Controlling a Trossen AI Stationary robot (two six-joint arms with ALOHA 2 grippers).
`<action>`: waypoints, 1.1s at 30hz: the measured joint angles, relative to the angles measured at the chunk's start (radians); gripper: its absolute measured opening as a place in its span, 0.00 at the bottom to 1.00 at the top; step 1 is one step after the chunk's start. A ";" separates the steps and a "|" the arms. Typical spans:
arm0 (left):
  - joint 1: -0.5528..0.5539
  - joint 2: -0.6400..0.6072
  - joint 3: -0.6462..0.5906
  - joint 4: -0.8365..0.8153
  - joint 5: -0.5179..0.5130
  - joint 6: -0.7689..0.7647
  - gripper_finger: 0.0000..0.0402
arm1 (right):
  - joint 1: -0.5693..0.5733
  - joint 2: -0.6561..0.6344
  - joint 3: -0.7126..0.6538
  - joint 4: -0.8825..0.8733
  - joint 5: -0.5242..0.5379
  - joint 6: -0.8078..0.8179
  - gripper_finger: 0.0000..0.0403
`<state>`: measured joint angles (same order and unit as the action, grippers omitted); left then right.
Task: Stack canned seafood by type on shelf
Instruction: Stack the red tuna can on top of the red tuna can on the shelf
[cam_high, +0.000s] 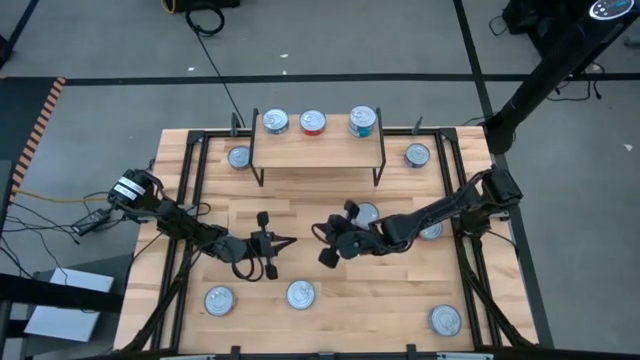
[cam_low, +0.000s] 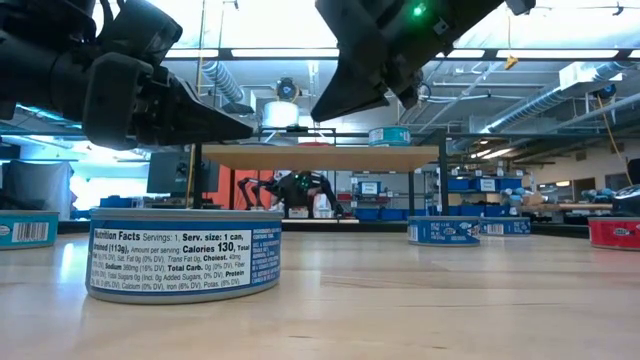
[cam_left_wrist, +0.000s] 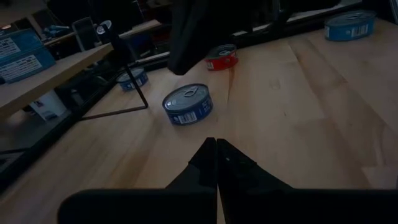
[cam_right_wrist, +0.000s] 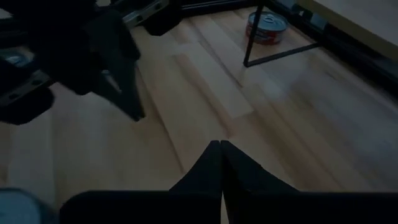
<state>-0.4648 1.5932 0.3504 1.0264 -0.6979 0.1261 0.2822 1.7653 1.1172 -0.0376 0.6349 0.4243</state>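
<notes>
Four short round silver-topped tins, side-labelled one blue (cam_high: 275, 122), one red (cam_high: 313, 122) and two teal (cam_high: 362, 121), stand in three spots well apart, the teal ones stacked, on the low light-wood, black-legged shelf (cam_high: 318, 152), probably one spot per type. The other tins lie scattered over the slatted wooden desk (cam_high: 300, 322). The left gripper (cam_high: 287, 240) and right gripper (cam_high: 321, 230) face each other mid-desk, each with fingers pressed together and empty, so no tin is in hand.

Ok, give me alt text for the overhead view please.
Four tins, two of them stacked, sit in a row on the small wooden shelf at the table's far edge. Both shut pincers, left pincer and right pincer, face each other mid-table, with more tins scattered around.
</notes>
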 joint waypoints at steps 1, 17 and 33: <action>0.000 0.000 0.000 0.000 0.000 0.000 0.01 | -0.004 0.000 0.000 0.000 0.000 -0.001 0.02; 0.000 0.000 0.000 0.000 0.000 0.000 0.01 | -0.037 0.000 0.000 0.002 -0.009 -0.066 0.02; 0.005 0.000 0.016 0.010 0.003 -0.001 0.01 | 0.037 0.000 0.000 -0.076 -0.090 -0.015 0.02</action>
<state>-0.4599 1.5929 0.3664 1.0363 -0.6952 0.1249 0.3192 1.7653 1.1175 -0.1138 0.5453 0.4091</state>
